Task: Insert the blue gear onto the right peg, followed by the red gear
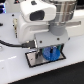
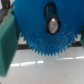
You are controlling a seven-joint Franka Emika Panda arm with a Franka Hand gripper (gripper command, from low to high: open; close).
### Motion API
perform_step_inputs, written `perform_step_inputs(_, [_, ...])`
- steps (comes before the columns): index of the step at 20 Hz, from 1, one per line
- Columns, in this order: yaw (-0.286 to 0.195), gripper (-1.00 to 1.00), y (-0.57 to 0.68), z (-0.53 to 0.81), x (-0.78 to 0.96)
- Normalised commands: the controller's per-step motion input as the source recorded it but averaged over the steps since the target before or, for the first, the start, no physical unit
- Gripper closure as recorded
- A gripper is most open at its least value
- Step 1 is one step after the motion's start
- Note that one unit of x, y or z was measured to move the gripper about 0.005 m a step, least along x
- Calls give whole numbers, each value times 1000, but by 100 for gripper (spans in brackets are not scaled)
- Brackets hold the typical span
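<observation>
The gripper [image 1: 50, 51] is clamped on the blue gear [image 2: 47, 25], which sits between its fingers over the grey plate [image 1: 37, 60]. In the wrist view a shiny pin shows through the gear's centre hole. Below the fingers lies a glossy white table [image 1: 15, 70]; beyond it the room is dark.

The blue gear [image 2: 45, 25] is bright blue, the plate [image 1: 37, 61] grey with a black border, the arm [image 1: 42, 20] white, the table [image 1: 15, 70] white.
</observation>
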Motion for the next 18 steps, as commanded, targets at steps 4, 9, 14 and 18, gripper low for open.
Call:
perform_step_inputs(4, [0,-100,138,649,-106])
perform_step_inputs(9, [0,-100,187,397,-320])
perform_step_inputs(14, [0,-100,169,88,-706])
perform_step_inputs(18, [0,-100,143,-23,-686])
